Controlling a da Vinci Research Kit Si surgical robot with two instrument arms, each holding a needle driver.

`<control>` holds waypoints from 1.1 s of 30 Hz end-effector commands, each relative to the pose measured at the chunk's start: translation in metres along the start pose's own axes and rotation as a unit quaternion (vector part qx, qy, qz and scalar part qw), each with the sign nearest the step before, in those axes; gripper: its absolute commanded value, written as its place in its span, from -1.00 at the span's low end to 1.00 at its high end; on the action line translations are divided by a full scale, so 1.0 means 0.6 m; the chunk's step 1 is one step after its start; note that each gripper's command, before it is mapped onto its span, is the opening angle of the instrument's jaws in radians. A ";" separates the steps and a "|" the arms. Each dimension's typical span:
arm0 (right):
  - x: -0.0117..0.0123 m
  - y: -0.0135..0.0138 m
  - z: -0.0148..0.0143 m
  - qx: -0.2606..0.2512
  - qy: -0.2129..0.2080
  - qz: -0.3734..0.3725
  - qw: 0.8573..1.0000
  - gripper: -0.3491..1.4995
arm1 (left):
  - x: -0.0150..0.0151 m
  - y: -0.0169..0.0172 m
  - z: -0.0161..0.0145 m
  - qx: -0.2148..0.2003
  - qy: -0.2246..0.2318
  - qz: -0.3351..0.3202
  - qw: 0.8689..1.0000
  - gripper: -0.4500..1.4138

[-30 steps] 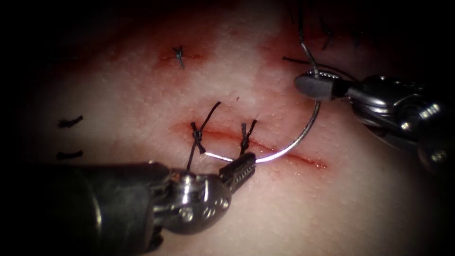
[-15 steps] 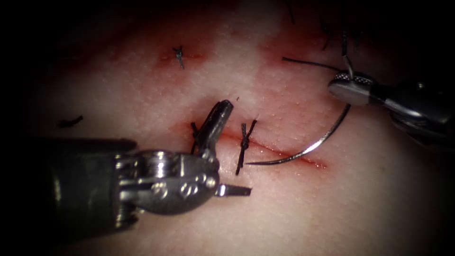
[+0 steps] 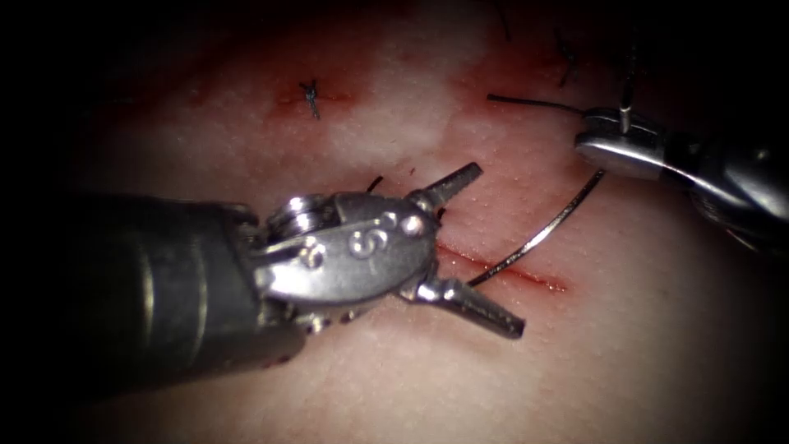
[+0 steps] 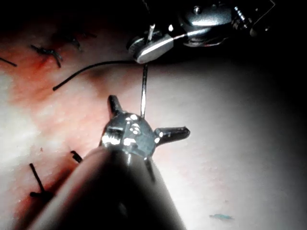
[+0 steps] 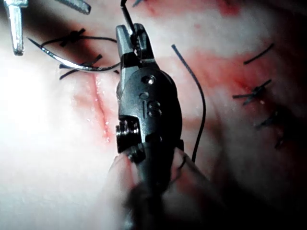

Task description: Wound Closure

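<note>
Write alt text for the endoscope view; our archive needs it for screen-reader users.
The right tool holds the curved needle near its thread end, above the cut in the tissue. The left tool spreads open jaws around the needle's tip, holding nothing.

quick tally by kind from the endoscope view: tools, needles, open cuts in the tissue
Tools: 2, the left tool with fingers spread and holding nothing, and the right tool shut on the needle near its thread end.
Needles: 1, the curved needle, its tip over the cut, not in the tissue.
Open cuts: 1, the cut in the tissue.
Total: 4
</note>
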 end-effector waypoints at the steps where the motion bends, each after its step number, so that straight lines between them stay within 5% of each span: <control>1: -0.0004 -0.0006 0.0013 0.002 0.002 -0.004 1.000 -1.00 | -0.0005 -0.0003 0.0012 0.003 -0.002 -0.002 1.000 0.75; 8: 0.0019 -0.0016 0.0010 0.006 0.033 -0.067 0.997 -1.00 | -0.0041 -0.0043 0.0032 -0.019 -0.038 -0.065 0.997 0.71; 14: 0.0029 -0.0026 0.0009 0.017 0.043 -0.112 0.993 -1.00 | -0.0069 -0.0056 0.0038 -0.129 -0.059 -0.132 0.981 0.71; 21: 0.0033 -0.0033 0.0014 0.015 0.051 -0.123 0.991 -1.00 | -0.0071 -0.0047 0.0051 -0.193 -0.066 -0.178 0.963 0.67; 30: 0.0044 -0.0043 0.0013 0.018 0.063 -0.129 0.989 -1.00 | -0.0067 -0.0056 0.0083 -0.210 -0.071 -0.183 0.958 0.66; 33: 0.0047 -0.0047 0.0014 0.020 0.066 -0.132 0.989 -1.00 | -0.0070 -0.0059 0.0088 -0.215 -0.075 -0.188 0.955 0.51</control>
